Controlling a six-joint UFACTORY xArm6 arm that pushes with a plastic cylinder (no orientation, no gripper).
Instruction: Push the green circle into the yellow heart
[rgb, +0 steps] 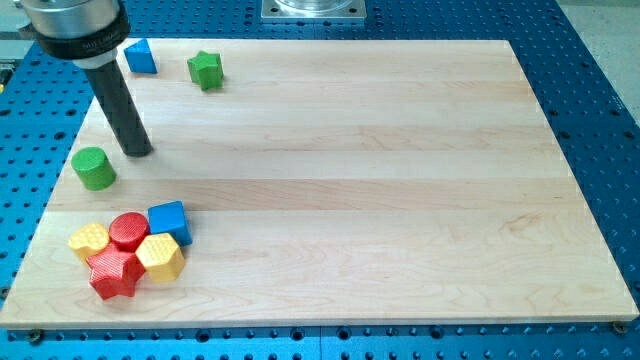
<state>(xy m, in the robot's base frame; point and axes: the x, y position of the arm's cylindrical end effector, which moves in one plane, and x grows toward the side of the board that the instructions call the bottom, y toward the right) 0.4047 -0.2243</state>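
Observation:
The green circle (94, 168) stands near the board's left edge. My tip (138, 152) rests on the board just to its right and slightly above, a small gap apart. The yellow heart (88, 240) lies below the green circle at the lower left, at the left end of a tight cluster. The rod rises from the tip toward the view's top left.
The cluster holds a red circle (128, 229), a blue cube (170, 221), a yellow hexagon (160, 258) and a red star (114, 274). A blue triangle (139, 57) and a green star (205, 69) sit at the top left. The wooden board (400, 200) lies on a blue perforated table.

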